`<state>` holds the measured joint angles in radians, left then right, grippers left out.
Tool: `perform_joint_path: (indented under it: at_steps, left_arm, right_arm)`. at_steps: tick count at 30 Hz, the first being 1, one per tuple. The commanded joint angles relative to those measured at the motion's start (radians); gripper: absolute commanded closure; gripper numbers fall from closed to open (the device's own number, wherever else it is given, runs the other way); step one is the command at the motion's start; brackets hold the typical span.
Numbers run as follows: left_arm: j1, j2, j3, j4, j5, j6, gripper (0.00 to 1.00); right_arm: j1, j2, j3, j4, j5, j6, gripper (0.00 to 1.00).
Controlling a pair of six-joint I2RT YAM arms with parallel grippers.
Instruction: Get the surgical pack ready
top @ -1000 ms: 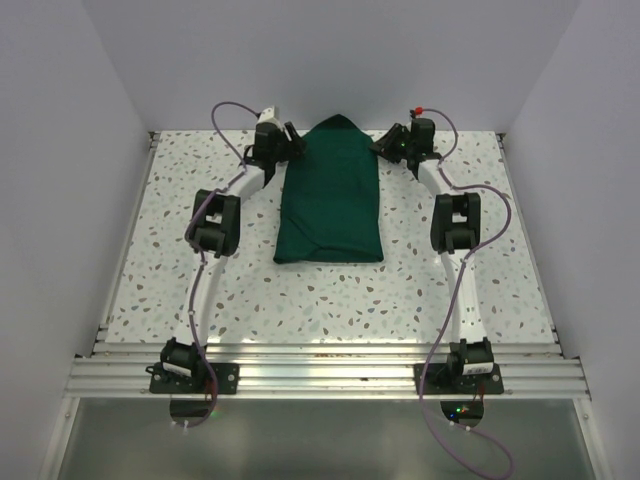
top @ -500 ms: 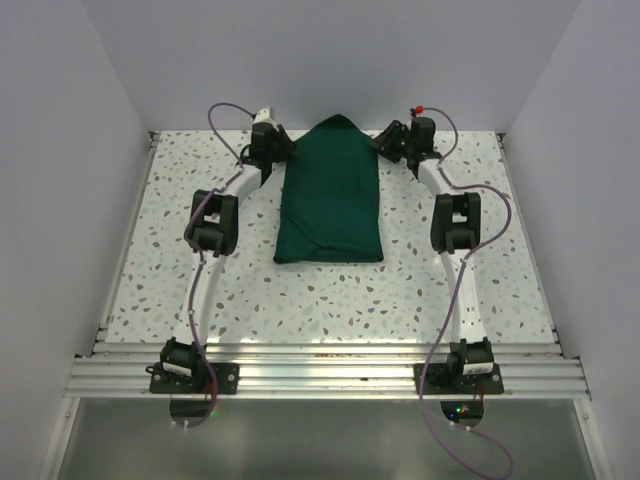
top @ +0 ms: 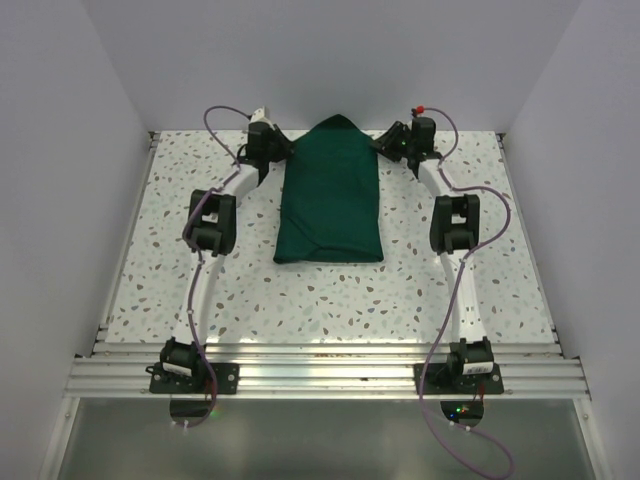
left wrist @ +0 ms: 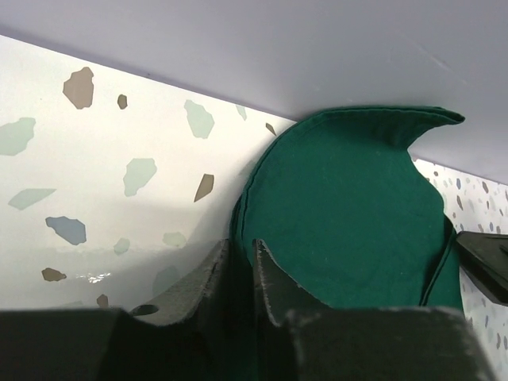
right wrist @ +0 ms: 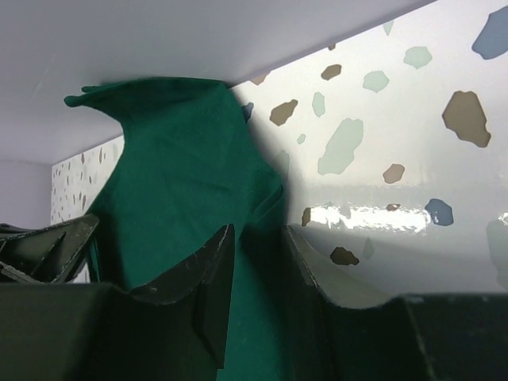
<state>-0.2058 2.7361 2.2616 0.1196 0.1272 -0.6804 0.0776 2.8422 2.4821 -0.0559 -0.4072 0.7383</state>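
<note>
The surgical pack is a dark green cloth bundle lying lengthwise at the far middle of the table, its far tip raised against the back wall. My left gripper sits at the bundle's far left edge. In the left wrist view its jaws stand nearly together with the green cloth's edge pinched between them. My right gripper sits at the far right edge. In the right wrist view its jaws have a fold of the green cloth filling the gap between them.
The speckled table is boxed in by pale walls on three sides, and the back wall rises just behind both grippers. Both arms reach along the bundle's sides. An aluminium rail runs along the near edge.
My left gripper's jaws have drawn together on the cloth edge and its wrist has shifted slightly left. The right gripper and the bundle have stayed in place.
</note>
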Motion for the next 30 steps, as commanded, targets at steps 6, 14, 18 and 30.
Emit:
perform_joint_path:
  at_steps: [6,14,18,30]
  left_arm:
    - [0.031,-0.013,0.026,0.084,0.055,-0.071,0.91]
    - [0.049,-0.099,-0.048,0.052,0.115,-0.039,1.00]
    - [0.052,-0.150,-0.089,0.043,0.144,-0.028,1.00]
    - [0.051,-0.263,-0.142,-0.012,0.225,-0.025,1.00]
  right_arm:
    - [0.005,0.042,0.035,-0.058,0.044,0.021,0.87]
    - [0.005,-0.066,-0.009,-0.064,0.002,0.065,1.00]
    - [0.005,-0.133,-0.049,-0.070,-0.007,0.079,1.00]
    - [0.010,-0.227,-0.080,-0.107,-0.084,0.130,1.00]
